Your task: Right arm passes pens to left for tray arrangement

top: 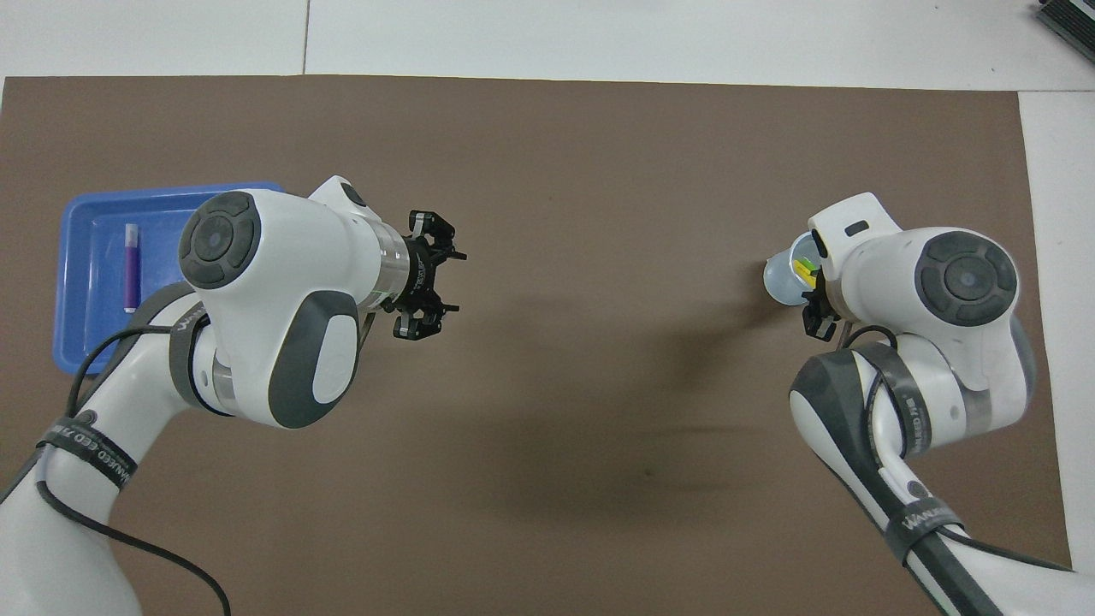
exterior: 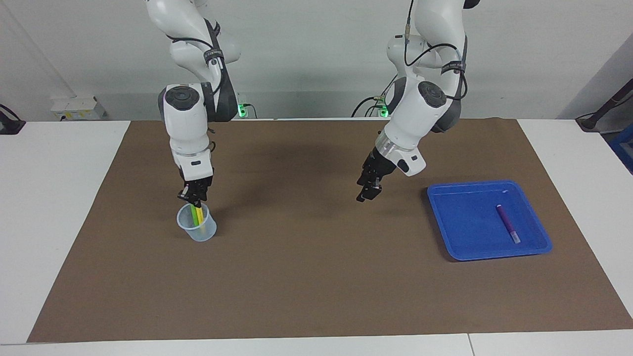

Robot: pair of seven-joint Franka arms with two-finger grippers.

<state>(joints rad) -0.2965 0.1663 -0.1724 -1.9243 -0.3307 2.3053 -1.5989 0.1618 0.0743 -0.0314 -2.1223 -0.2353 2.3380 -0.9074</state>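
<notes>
I see the yellow pen [exterior: 199,213] and the green pen [exterior: 194,213] standing side by side in the translucent cup [exterior: 197,225], their upper ends poking above its rim. The cup sits on the brown mat [exterior: 316,277] toward the right arm's end of the surface. The right tool [exterior: 192,199] is directly over the cup and down at the pens' tops; its fingers look drawn in around them, but I cannot tell whether they have actually clamped, or on which pen. From overhead the right arm's wrist covers part of the cup, and only a slice of yellow and green shows inside the rim.

The purple pen [exterior: 508,223] lies flat inside the blue tray [exterior: 460,240], pale tip pointing away from the robots. The tray rests on the mat toward the left arm's end of the surface, well apart from the cup.

The left tool [exterior: 368,192] hangs in the air over bare mat, between cup and tray and nearer the tray, tilted toward the middle of the mat. In the overhead view I see its fingers spread apart with nothing between them. The left arm waits there.
</notes>
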